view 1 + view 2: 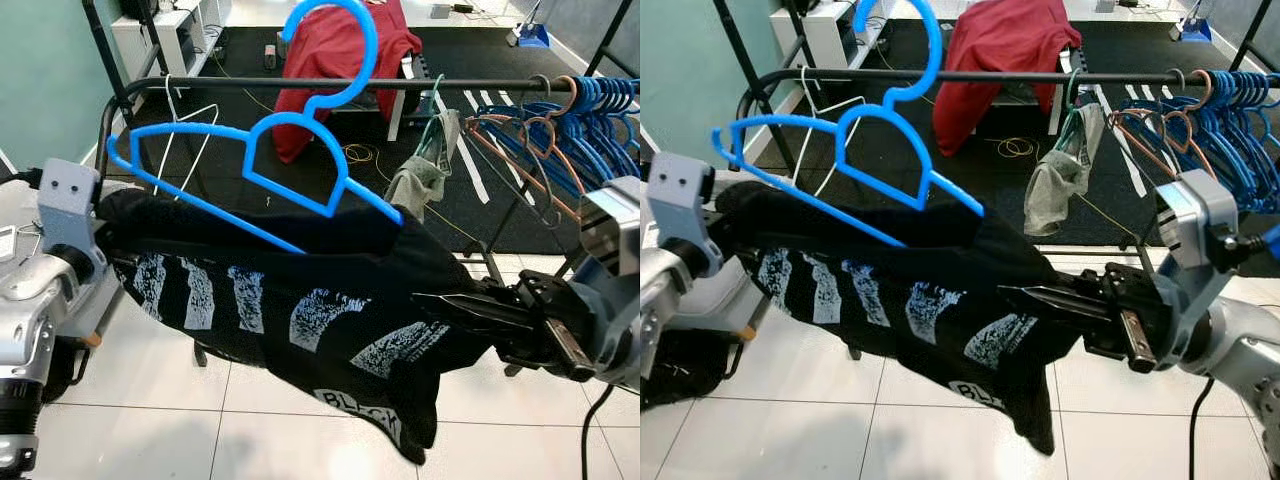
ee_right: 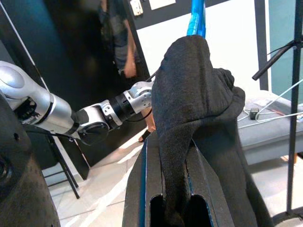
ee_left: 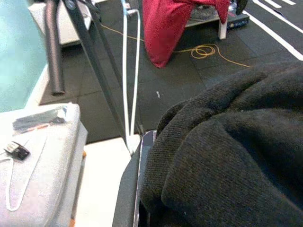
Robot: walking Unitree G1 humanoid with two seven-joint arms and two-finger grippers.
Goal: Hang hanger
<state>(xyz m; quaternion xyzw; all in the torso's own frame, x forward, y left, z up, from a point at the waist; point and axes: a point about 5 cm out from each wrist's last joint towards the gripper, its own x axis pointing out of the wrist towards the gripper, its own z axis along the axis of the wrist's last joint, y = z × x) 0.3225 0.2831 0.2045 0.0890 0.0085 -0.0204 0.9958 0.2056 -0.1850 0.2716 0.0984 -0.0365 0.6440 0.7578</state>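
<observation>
The right gripper (image 1: 1040, 297) is closed on one end of the black shirt (image 1: 300, 300); in its wrist view the cloth is pinched between the fingers. The left gripper (image 1: 105, 235) carries the other end, but if its fingers are closed I cannot tell. The blue hanger (image 1: 270, 150) sits with only its right end inside the shirt, tilted, with its hook just before the black rail (image 1: 330, 84). The plastic frame looks stiff and light, the cloth soft and easy to slip, so I think the hold should be at the shoulders. Further along the rail hang a grey garment (image 1: 425, 170) and empty hangers (image 1: 570, 120).
</observation>
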